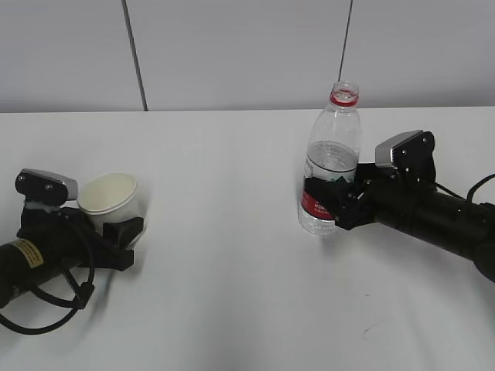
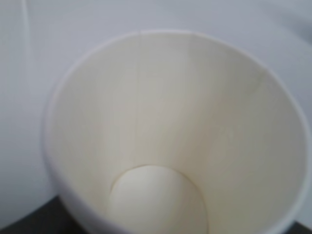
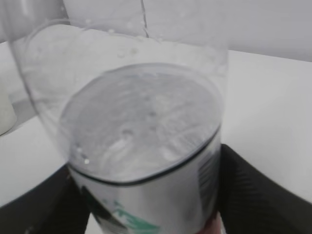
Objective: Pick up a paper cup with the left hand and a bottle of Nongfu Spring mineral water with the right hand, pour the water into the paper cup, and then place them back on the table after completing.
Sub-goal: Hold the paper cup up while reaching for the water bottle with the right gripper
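Note:
A white paper cup [image 1: 110, 197] stands at the left of the white table [image 1: 232, 301]. My left gripper [image 1: 122, 230] grips its lower part. In the left wrist view the cup [image 2: 170, 122] fills the frame, looks dry inside, and only a dark finger [image 2: 22, 225] shows at the bottom corner. A clear, uncapped water bottle [image 1: 331, 166] with a red neck ring and a red and white label stands upright right of centre. My right gripper [image 1: 329, 204] is closing on its label. In the right wrist view the water [image 3: 141, 122] lies just above the label, and black fingers [image 3: 256, 195] press both sides.
A grey wall with two dark vertical seams [image 1: 135, 54] stands behind the table's far edge. Loose black cables [image 1: 54, 305] loop on the table under the left arm. The paper cup also shows at the left edge of the right wrist view [image 3: 5, 114].

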